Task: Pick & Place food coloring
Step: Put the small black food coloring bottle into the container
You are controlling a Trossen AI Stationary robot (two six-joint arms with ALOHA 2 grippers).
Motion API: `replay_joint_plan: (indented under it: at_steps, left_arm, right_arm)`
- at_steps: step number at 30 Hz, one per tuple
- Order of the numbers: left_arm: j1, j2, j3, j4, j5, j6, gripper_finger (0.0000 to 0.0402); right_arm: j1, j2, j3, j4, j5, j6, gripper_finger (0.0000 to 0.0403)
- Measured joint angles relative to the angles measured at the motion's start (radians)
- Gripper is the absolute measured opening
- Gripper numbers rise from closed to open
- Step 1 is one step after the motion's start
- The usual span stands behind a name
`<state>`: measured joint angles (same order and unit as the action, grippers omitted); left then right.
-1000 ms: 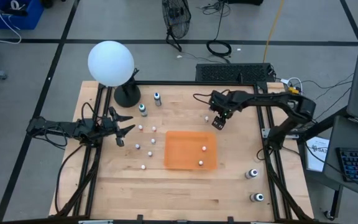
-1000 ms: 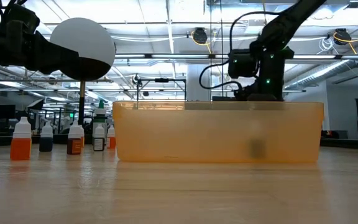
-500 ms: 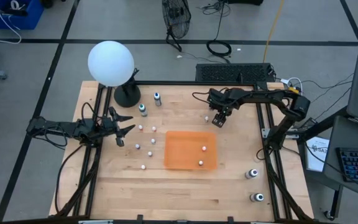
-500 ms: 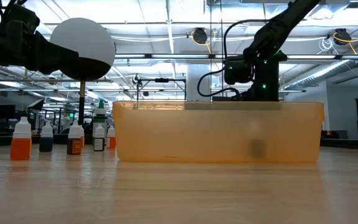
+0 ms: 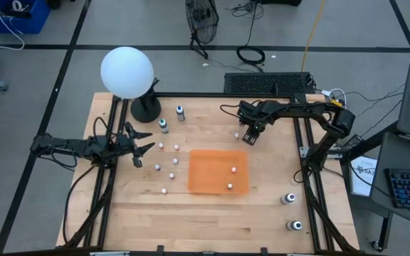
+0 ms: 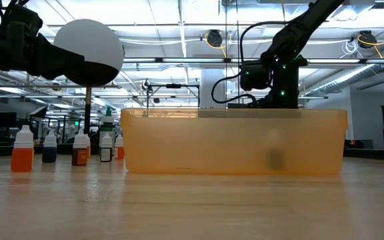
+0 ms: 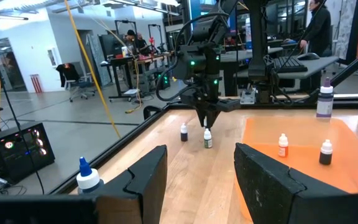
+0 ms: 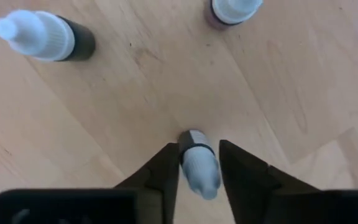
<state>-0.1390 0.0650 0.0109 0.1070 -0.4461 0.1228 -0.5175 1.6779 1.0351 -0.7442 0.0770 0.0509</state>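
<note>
the right gripper (image 8: pixel 197 163) pinches 1 small bottle (image 8: pixel 199 167) standing upright between its fingers, on the table beyond the orange tray (image 5: pixel 218 171). the left gripper (image 5: pixel 139 147), half open, waits well apart.

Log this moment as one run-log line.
right gripper: closing around white-capped food coloring bottle behind orange tray | left gripper: open, waiting at table's left | tray: two bottles inside
</note>
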Motion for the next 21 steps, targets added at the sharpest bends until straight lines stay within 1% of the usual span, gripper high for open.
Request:
replay_joint_plan:
  at_steps: [3,9,13,17,19,21]
  left_arm:
    - [0.000,0.000,0.000,0.000,0.000,0.000,0.0186]
    - [0.000,0.000,0.000,0.000,0.000,0.000,0.0187]
    - [0.000,0.000,0.000,0.000,0.000,0.000,0.0187]
    - [0.000,0.000,0.000,0.000,0.000,0.000,0.0187]
    - [0.000,0.000,0.000,0.000,0.000,0.000,0.0186]
    - [0.000,0.000,0.000,0.000,0.000,0.000,0.0186]
  right_arm:
    - [0.000,-0.001,0.000,0.001,-0.001,-0.014,0.0055]
    - [0.014,-0.008,0.001,-0.008,-0.001,-0.026,0.0053]
    - [0.057,-0.060,0.024,-0.062,-0.001,-0.003,0.0053]
    - [0.158,-0.140,0.115,-0.135,0.001,0.053,0.0053]
    - [0.234,-0.161,0.181,-0.184,0.004,0.090,0.0053]
    - [0.320,-0.166,0.259,-0.232,0.031,0.124,0.0053]
